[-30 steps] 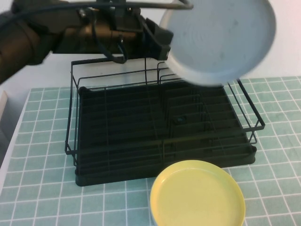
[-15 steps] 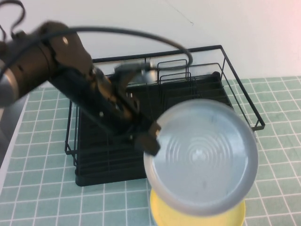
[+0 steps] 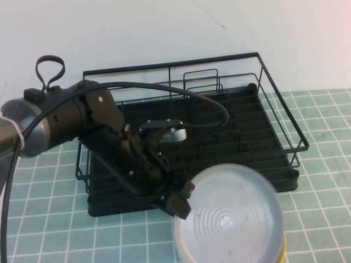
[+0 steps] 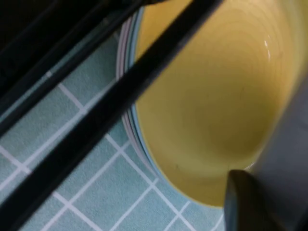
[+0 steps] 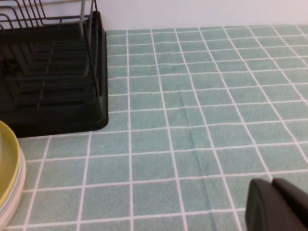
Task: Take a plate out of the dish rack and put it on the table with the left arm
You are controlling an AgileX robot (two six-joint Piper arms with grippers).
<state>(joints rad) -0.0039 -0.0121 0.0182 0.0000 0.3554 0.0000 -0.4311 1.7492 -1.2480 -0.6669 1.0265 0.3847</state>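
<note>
Thick black left arm (image 3: 82, 126) reaches across the black wire dish rack (image 3: 219, 126); its left gripper (image 3: 184, 198) is letting go of the round pale grey plastic plate (image 3: 229, 216) at the rim, inside up, directly over the yellow plate (image 4: 211, 101) on the green tiled table (image 3: 49, 230). Right gripper (image 5: 276, 207) hangs low above bare tiles beside the rack, fingers together.

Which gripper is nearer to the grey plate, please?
Left: the left gripper is letting go of the grey plate at its rim. The right gripper sits low over bare table.
</note>
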